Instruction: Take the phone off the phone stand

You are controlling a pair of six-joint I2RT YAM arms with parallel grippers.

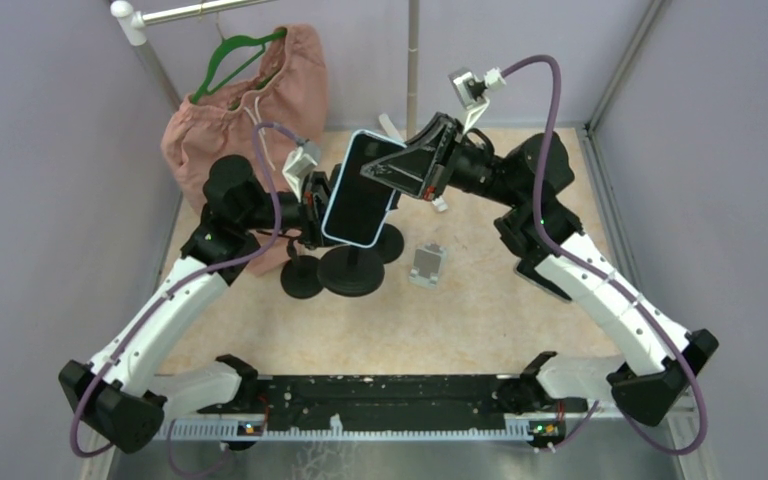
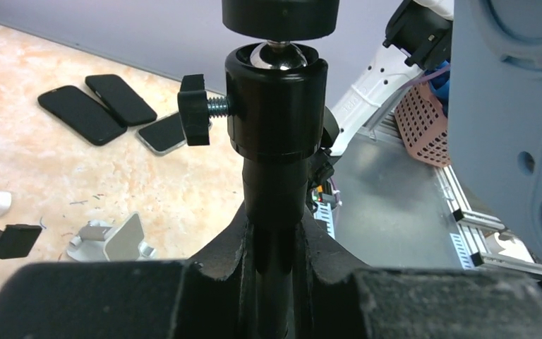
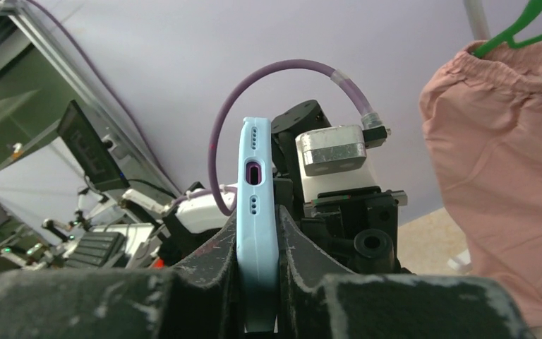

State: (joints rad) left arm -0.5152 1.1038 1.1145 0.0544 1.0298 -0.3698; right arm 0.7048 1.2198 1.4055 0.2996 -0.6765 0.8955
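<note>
The phone (image 1: 360, 190), in a light blue case with its dark screen up, hangs tilted over the black phone stand (image 1: 350, 270). My right gripper (image 1: 405, 170) is shut on the phone's upper right edge. In the right wrist view the phone's thin edge (image 3: 256, 205) is pinched between the fingers of the right gripper (image 3: 257, 261). My left gripper (image 2: 275, 247) is shut on the stand's black pole just below its ball joint (image 2: 276, 106). The phone's blue back (image 2: 515, 106) fills that view's right side. Whether the phone still touches the stand's head is hidden.
A pink bag (image 1: 250, 100) on a green hanger hangs at the back left. Two more black round bases (image 1: 302, 278) sit beside the stand. A small silver holder (image 1: 427, 264) lies right of them. Three dark phones (image 2: 106, 106) lie on the tabletop.
</note>
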